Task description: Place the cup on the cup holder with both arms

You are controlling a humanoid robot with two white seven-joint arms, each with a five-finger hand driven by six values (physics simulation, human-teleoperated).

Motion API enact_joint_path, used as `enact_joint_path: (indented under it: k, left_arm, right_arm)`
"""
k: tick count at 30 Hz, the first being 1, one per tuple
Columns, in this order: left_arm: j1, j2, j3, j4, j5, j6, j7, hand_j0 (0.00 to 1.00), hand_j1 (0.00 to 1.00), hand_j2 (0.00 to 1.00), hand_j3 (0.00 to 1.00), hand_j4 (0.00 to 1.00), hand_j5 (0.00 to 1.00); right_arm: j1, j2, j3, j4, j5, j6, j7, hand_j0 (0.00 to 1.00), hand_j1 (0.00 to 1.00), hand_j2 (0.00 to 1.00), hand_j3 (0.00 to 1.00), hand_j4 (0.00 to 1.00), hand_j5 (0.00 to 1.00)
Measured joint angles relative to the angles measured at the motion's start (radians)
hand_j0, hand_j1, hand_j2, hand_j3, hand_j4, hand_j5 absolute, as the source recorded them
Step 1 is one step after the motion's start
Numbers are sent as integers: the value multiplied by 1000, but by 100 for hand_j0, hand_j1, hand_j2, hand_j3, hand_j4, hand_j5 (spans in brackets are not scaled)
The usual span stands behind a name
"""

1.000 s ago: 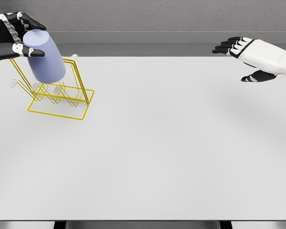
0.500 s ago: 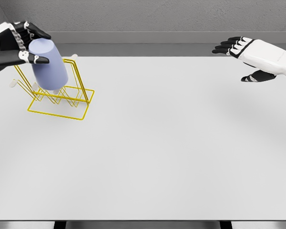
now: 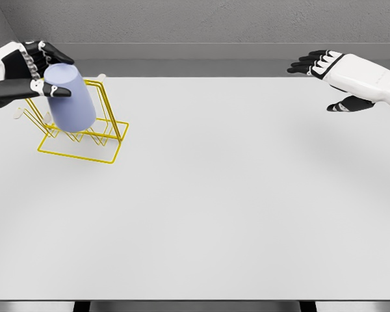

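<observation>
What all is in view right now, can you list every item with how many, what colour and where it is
cup: one, pale blue, upside down and tilted over the rack at far left, held at its upper end
cup holder: one, yellow wire rack, standing on the table at far left
table: one, white, filling most of the view
wall: one, grey, behind the table
left hand: one, white and black, upper left, fingers around the cup
right hand: one, white and black, upper right, fingers spread, holding nothing
</observation>
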Motion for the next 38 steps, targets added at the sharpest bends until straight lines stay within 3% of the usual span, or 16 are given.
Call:
enact_joint_path:
  k: [10,16,18,26,30,38]
  left_arm:
    - [14,1,3,-12,2,2,0,40,40,40,40,40,40]
    - [14,6,5,-20,7,40,0,73,73,73,73,73,73]
    - [15,6,3,-21,8,46,0,78,78,78,78,78,78]
    - [29,11,3,-21,9,52,0,82,82,82,82,82,82]
    - [43,18,5,-23,16,53,0,100,100,100,100,100,100]
    - [58,24,5,-30,19,56,0,100,100,100,100,100,100]
  right_arm:
    - [0,0,0,-2,0,0,0,100,100,100,100,100,100]
    - [0,0,0,-2,0,0,0,100,100,100,100,100,100]
    - [0,0,0,-1,0,0,0,100,100,100,100,100,100]
    - [0,-1,0,-1,0,0,0,100,100,100,100,100,100]
    - [0,-1,0,-1,0,0,0,100,100,100,100,100,100]
    - [0,-1,0,-1,0,0,0,100,100,100,100,100,100]
